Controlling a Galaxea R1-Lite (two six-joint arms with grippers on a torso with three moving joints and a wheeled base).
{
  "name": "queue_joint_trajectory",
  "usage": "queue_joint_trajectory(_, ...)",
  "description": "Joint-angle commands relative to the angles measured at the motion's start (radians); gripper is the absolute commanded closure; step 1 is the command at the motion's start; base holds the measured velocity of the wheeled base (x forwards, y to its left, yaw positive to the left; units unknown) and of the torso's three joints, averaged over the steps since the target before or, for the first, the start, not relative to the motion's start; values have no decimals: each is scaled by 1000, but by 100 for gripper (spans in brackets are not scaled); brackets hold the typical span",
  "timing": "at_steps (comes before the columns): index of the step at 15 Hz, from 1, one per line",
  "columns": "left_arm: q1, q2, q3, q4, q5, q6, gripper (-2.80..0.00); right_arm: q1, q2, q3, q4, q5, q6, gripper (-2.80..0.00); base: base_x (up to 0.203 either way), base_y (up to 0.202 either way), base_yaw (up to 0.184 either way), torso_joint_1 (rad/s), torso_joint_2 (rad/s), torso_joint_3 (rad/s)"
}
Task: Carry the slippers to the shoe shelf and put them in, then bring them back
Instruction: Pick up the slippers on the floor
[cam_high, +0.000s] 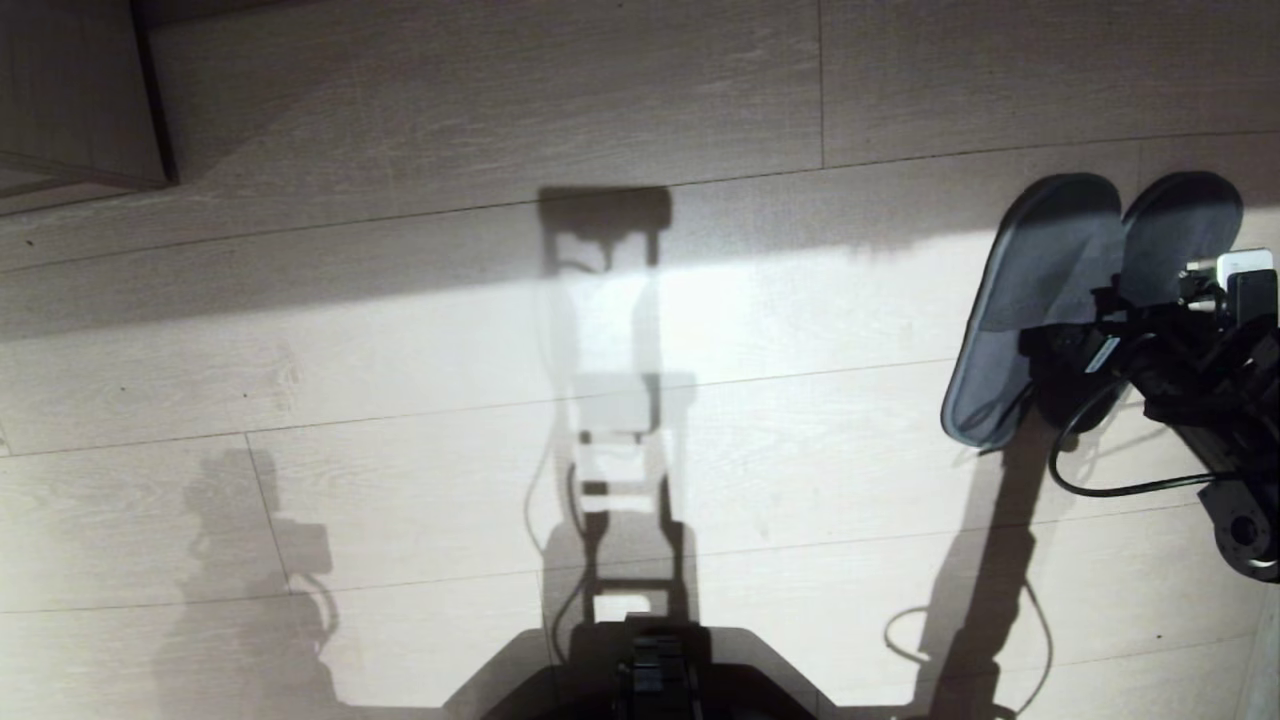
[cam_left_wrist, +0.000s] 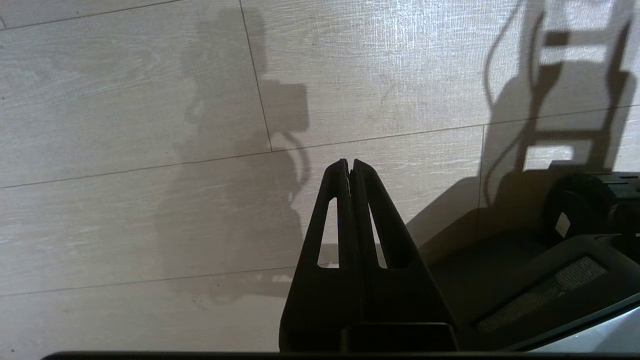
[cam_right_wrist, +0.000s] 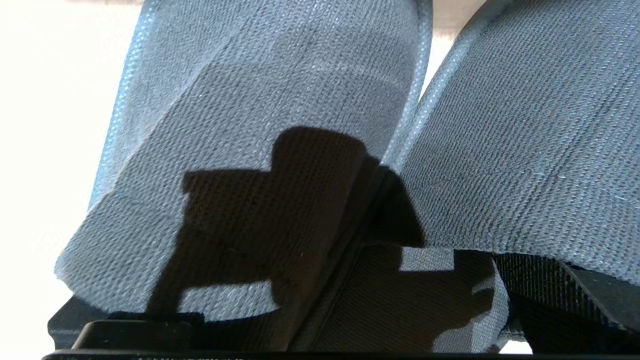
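Head view: the slippers (cam_high: 1060, 300) lie side by side on the floor (cam_high: 500, 330) at the robot's right, toes pointing away, with the right pincer (cam_high: 1085, 350) over their heel ends, its jaws spread wide and gripping nothing. The left pincer (cam_left_wrist: 350, 167) hangs parked over bare floor, jaws closed and empty. For a sound pickup, the right pincer should likely take both inner edges where the slippers touch, closing firmly enough that the soft fabric cannot slip.

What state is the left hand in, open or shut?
Shut: in its wrist view, the left hand has both fingertips pressed together, empty, above the floor.
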Motion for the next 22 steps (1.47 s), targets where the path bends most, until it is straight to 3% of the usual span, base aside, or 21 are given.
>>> queue_joint_trajectory(1, 0, 0, 0, 0, 0, 0, 0, -1, 1, -9, -9, 2, -1, -280, 0, 0, 0, 0, 0, 0)
queue_joint_trajectory(7, 1, 0, 0, 0, -1, 0, 0, -1, -1, -46, -9, -14, -15, -280, 0, 0, 0, 0, 0, 0)
queue_joint_trajectory(8, 1, 0, 0, 0, -1, 0, 0, -1, 8, -49, -9, -14, -15, -214, 0, 0, 0, 0, 0, 0)
queue_joint_trajectory(9, 1, 0, 0, 0, 0, 0, 0, -1, 18, -50, -9, -15, -15, 0, 0, 0, 0, 0, 0, 0)
queue_joint_trajectory(18, 0, 0, 0, 0, 0, -6, 0, -9, 73, -76, -9, 28, -23, 0, 0, 0, 0, 0, 0, 0)
queue_joint_trajectory(22, 1, 0, 0, 0, 0, -6, 0, -11, -75, -41, 56, 90, -15, 0, 0, 0, 0, 0, 0, 0)
